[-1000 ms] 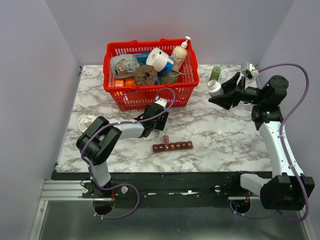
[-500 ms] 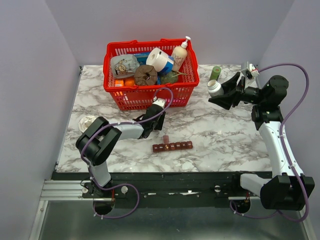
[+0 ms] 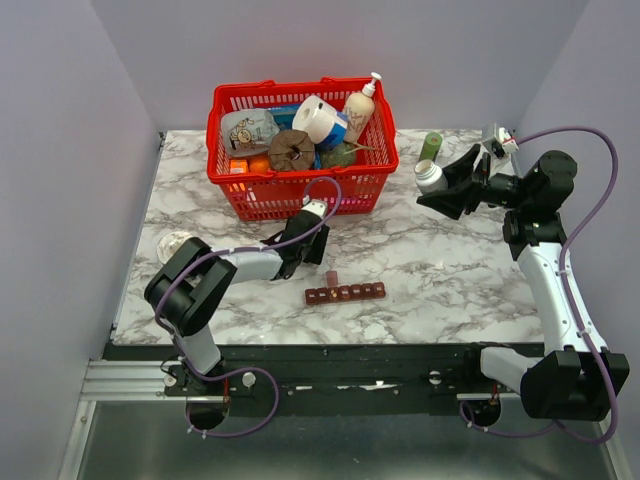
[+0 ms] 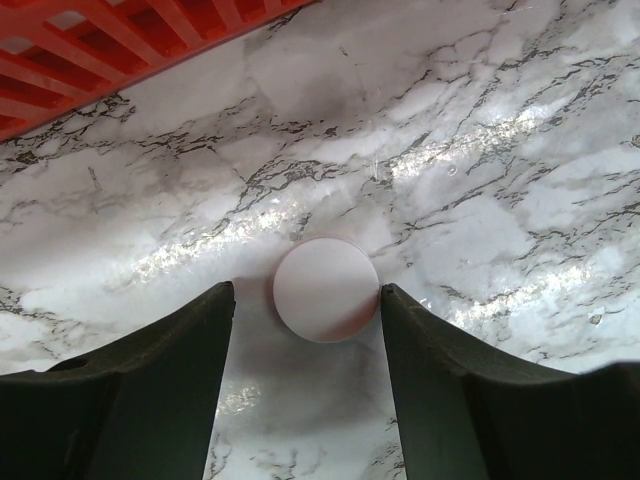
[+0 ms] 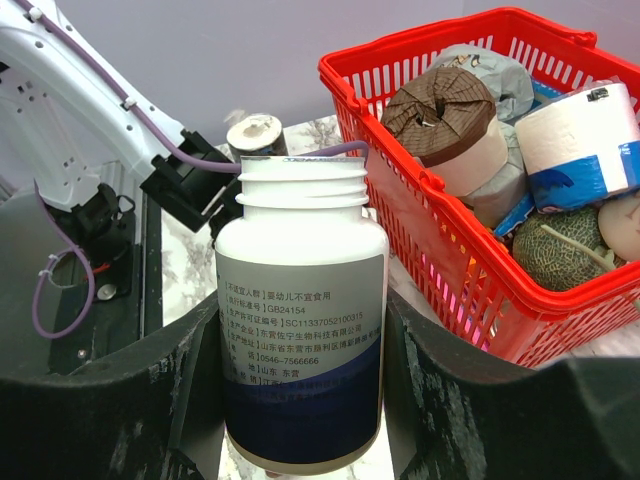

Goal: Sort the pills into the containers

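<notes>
One round white bottle cap lies on the marble table between the tips of my left gripper (image 4: 306, 288). That gripper is open; its right finger touches the cap's edge and the left finger stands a little apart. In the top view the left gripper (image 3: 312, 245) hovers low just behind the containers (image 3: 345, 293), a dark red-brown strip with one lid (image 3: 331, 277) raised. My right gripper (image 5: 300, 330) is shut on a white pill bottle (image 5: 302, 300) with an uncapped neck, held up at the right rear (image 3: 430, 177).
A red mesh basket (image 3: 290, 195) full of groceries stands at the back centre, close behind the left gripper. A small green bottle (image 3: 431, 146) stands at the back right. A small clear round object (image 3: 172, 243) sits near the left table edge.
My left arm has shifted slightly toward the strip. Its jaws narrowed. The right arm and bottle have not moved.
</notes>
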